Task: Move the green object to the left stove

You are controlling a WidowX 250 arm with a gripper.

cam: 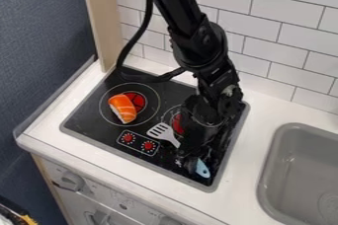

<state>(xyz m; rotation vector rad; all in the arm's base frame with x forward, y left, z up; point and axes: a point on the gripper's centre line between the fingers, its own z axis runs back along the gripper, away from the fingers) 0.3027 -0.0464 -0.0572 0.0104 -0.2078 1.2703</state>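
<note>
The black gripper (190, 154) hangs low over the front right part of the black stove top, above the middle of a spatula. The spatula (160, 131) has a grey slotted head lying between the right burner and the knobs, and its light blue handle end (202, 168) lies near the stove's front right corner. The gripper hides the stretch between them. On the left burner (139, 99) sits an orange and white sushi piece (123, 109), covering part of the red centre. The right burner (177, 124) is partly behind the arm.
Two red knobs (149, 145) are at the stove's front edge. A grey sink (288, 169) is set in the white counter (248, 169) to the right. A tiled wall (264, 46) stands behind, and a blue-grey panel (46, 46) is at the left.
</note>
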